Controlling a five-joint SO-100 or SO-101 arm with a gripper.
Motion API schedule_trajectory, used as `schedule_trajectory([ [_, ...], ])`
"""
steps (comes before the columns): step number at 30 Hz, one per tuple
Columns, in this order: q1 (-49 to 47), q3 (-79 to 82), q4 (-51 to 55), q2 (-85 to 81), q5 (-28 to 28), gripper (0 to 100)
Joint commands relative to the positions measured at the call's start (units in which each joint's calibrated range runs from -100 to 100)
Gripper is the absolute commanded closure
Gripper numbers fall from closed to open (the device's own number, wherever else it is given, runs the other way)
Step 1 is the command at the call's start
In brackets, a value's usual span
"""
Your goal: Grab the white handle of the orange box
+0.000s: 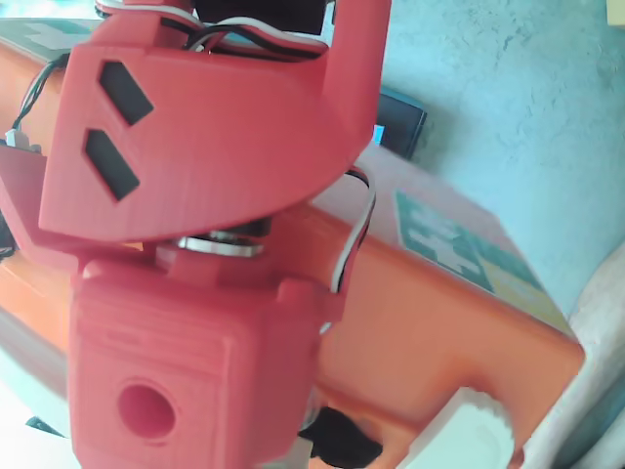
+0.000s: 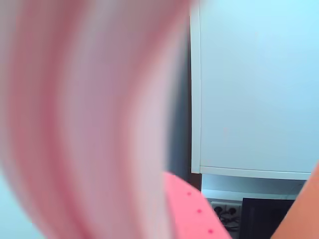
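Filling the left half of the fixed view, the red arm (image 1: 195, 244) blocks most of the orange box (image 1: 430, 332) lying behind it. The box's white handle (image 1: 469, 430) shows at the lower right edge, near the camera. In the wrist view a blurred pink part (image 2: 89, 119) covers the left; whether the hand is wide or narrow cannot be told. A white cabinet (image 2: 249, 84) stands far right.

arm (image 1: 195, 244) hides orange box (image 1: 430, 332) | handle (image 1: 469, 435) cut off | jaws unseen

White cabinet (image 2: 249, 84) above power strip (image 2: 224, 211); black device (image 1: 400, 122) behind.
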Motion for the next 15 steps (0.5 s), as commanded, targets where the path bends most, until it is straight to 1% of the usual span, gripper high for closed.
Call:
schedule_trajectory([
  [1, 0.6, 12.7, 0.4, 2.4, -0.2, 98],
  [15, 0.8, 12.7, 0.0, 2.7, -0.2, 98],
])
